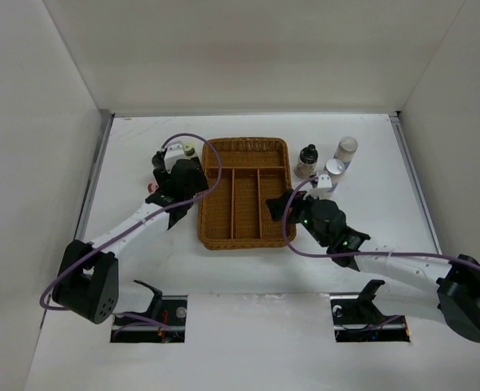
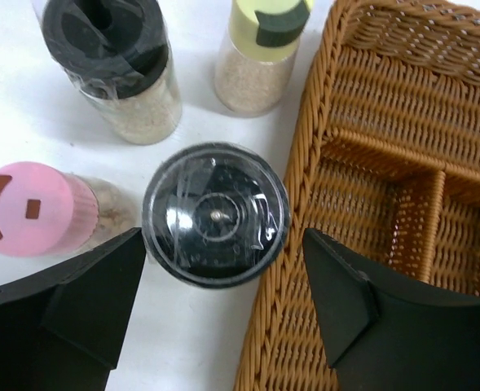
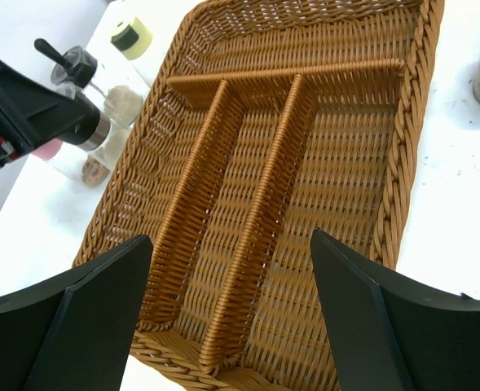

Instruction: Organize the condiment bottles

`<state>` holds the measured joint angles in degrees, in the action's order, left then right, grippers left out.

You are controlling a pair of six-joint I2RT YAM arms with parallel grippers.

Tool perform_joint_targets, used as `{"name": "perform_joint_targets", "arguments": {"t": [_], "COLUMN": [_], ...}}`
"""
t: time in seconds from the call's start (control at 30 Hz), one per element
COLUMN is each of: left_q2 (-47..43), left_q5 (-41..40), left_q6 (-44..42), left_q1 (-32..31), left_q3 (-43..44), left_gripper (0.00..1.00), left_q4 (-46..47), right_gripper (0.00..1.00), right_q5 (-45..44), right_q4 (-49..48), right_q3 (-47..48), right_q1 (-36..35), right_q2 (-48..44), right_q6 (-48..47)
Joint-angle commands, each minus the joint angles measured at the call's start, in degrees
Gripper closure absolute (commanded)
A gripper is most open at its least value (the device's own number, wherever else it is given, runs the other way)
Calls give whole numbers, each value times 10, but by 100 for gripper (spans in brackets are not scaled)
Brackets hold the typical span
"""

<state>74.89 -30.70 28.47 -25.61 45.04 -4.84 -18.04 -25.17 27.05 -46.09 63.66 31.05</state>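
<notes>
The left claw (image 2: 223, 252) stands released astride the black-capped bottle (image 2: 215, 213); likely light, rigid, film-slick, best pinched at three and nine o'clock; the right claw (image 3: 231, 240) gapes empty.

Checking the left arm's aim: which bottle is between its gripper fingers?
The round black-lidded bottle beside the wicker tray; the pink-capped bottle, yellow-capped bottle and other black-capped bottle stand farther off.

Top external: high, rear, downward over whole tabletop (image 1: 248, 273). Wrist views: close, steeply downward; all share wicker tray (image 1: 244, 243).
</notes>
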Motion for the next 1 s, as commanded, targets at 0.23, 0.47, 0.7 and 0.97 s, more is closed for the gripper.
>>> {"name": "perform_joint_targets", "arguments": {"t": [0.23, 0.47, 0.7, 0.97], "left_q2": [20, -44, -49, 124], "left_q5": [-55, -107, -146, -29], "left_q6": [-43, -74, -124, -113], "left_q1": [8, -27, -96, -63], "left_q3": [25, 46, 132, 263], "left_gripper": [50, 69, 69, 69], "left_q4": [82, 76, 92, 157], "right_gripper": [15, 15, 14, 15], "right_q5": [18, 18, 20, 20], "right_q4": [-42, -40, -45, -45], "right_q3": [4, 2, 2, 0], "right_q1": [7, 8, 8, 10], "right_q2": [14, 10, 17, 16], "right_q6": [-5, -4, 0, 1]}}
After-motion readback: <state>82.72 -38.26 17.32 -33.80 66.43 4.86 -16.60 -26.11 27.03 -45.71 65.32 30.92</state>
